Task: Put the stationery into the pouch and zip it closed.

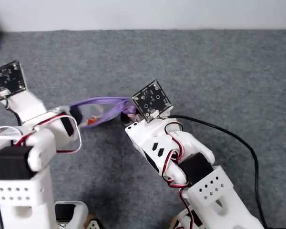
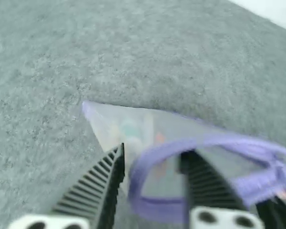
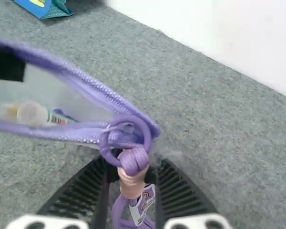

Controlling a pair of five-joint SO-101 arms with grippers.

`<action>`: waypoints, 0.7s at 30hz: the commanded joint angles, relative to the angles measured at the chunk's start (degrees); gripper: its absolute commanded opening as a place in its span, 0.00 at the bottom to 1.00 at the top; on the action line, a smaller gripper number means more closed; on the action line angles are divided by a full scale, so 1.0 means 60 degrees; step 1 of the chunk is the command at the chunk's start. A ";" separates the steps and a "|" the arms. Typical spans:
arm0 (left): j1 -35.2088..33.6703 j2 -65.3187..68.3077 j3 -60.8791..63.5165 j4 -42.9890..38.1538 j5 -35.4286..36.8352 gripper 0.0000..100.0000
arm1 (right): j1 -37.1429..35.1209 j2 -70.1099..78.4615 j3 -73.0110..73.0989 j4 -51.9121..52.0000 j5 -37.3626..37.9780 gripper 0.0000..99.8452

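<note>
Right wrist view: right gripper (image 3: 129,163) pinches zipper pull (image 3: 128,183) between jaws; left gripper (image 2: 152,164) opens at pouch (image 2: 133,126) end. Stationery (image 3: 33,114) inside, zip open. Best draw pull toward left jaws, pouch taut.

Pouch (image 1: 99,106): left hand (image 2: 152,153) at one end, right hand (image 3: 131,168) on zipper pull (image 3: 127,183) at other; stationery (image 3: 34,114) inside.

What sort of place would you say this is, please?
Probably a small robot workbench: a grey carpet-like table cover, a plain white wall behind, and two white arms, one holding a clear purple-zipped pouch.
</note>
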 commanded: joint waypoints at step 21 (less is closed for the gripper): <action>0.0879 -0.2051 -0.3040 0.0484 0.0161 0.35 | 0.0081 -0.0227 -0.1597 -0.0725 0.0147 0.01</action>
